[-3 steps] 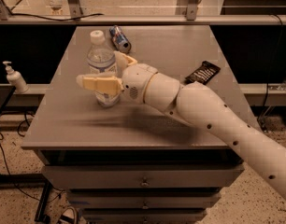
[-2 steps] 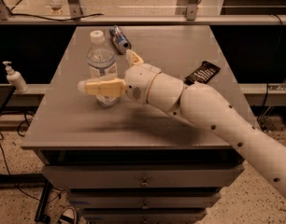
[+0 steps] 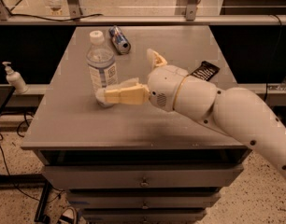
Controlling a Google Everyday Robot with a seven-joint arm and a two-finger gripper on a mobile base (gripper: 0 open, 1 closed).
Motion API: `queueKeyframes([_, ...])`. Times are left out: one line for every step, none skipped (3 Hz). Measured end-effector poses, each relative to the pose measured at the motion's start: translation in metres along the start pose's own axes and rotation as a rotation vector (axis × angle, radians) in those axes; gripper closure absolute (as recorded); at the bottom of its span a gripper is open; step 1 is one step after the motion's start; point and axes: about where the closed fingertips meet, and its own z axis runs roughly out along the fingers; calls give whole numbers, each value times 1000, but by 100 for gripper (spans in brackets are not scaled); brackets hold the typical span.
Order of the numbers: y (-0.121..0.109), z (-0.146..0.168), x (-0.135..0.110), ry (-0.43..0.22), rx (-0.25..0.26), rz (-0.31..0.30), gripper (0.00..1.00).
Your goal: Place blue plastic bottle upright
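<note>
The blue plastic bottle (image 3: 101,68), clear with a white cap and a white label, stands upright on the grey table (image 3: 180,45) at its left middle. My gripper (image 3: 125,74) is open just to the right of it. The near finger (image 3: 125,95) lies low in front of the bottle's base, with its tip overlapping the base in the view. The far finger (image 3: 154,58) points up and stands well apart from the bottle. Nothing is held between them.
A small shiny can (image 3: 119,39) lies on its side behind the bottle. A black flat device (image 3: 204,71) lies at the table's right. A white pump bottle (image 3: 14,79) stands on a ledge left of the table. Drawers (image 3: 143,178) sit below the tabletop.
My gripper has drawn back to the right, and the bottle is no longer between the fingers. The bottle stays upright in the same spot.
</note>
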Motion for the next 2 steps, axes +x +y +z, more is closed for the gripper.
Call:
queueKeyframes([10, -17, 1, 0, -35, -1, 0])
queueKeyframes([10, -16, 1, 0, -35, 0, 0])
